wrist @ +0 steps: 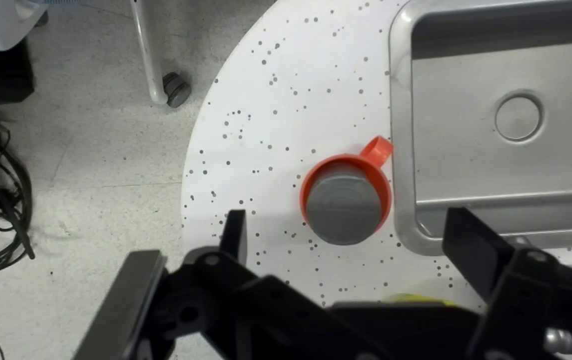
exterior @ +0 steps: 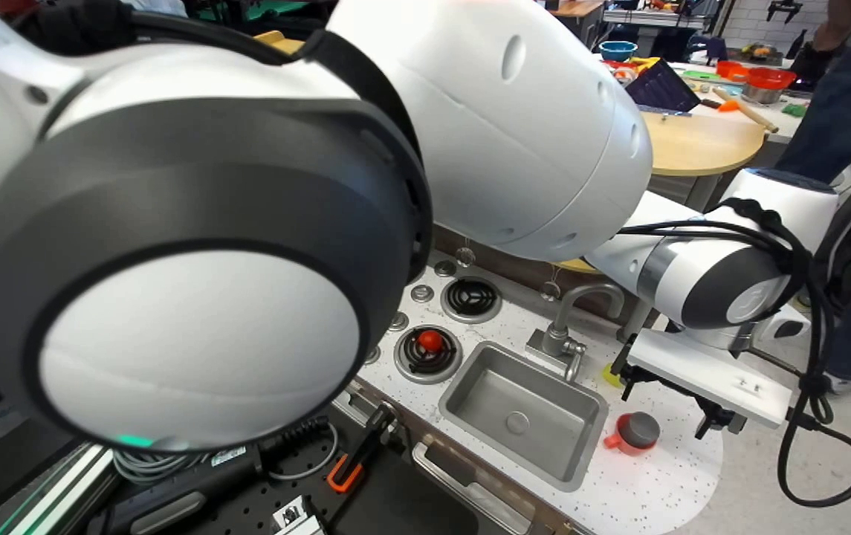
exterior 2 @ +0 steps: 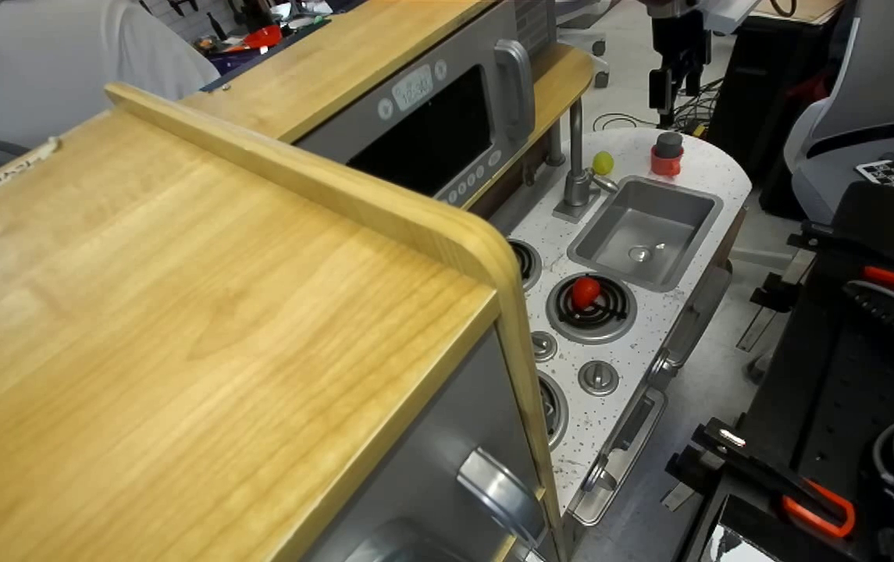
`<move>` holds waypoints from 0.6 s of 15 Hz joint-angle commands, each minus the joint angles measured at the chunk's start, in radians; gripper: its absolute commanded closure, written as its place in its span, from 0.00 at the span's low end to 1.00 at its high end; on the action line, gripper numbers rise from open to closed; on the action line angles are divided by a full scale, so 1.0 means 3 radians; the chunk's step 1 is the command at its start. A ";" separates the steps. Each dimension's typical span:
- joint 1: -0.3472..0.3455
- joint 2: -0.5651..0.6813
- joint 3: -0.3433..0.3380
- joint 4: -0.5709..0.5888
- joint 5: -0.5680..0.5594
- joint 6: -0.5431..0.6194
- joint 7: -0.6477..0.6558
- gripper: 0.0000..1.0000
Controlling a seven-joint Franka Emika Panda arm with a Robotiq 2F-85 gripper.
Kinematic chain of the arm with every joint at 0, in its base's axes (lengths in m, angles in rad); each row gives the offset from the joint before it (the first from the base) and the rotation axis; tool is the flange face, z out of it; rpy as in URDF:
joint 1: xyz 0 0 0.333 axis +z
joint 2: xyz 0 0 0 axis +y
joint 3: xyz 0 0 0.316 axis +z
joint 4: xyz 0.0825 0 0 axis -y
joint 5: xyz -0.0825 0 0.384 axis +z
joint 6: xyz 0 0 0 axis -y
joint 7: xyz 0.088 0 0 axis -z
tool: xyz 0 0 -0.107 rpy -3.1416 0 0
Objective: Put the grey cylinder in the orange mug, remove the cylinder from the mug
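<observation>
Wrist view — dark-grey, circular-topped cylinder [wrist: 344, 207] inside small orange-red mug [wrist: 376, 176], apparently plastic, just beside grey rectangular sink basin [wrist: 402, 125]; upper end above the mug's rim in both exterior views. Spread wide and holding nothing: black two-finger gripper [wrist: 346, 225], apart from cylinder and mug. Handling of the cylinder: probably light and stiff, perhaps slippery — best taken by the exposed sides near the top, squarely and gently, to avoid lifting the mug too.
</observation>
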 commanded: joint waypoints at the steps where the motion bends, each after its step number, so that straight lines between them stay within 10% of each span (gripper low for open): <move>1: 0.0007 0.0061 -0.0001 0.0044 -0.0009 0.0007 -0.0004 0.00; 9: 0.0007 0.0237 0.0003 0.0187 -0.0046 -0.0004 0.0003 0.00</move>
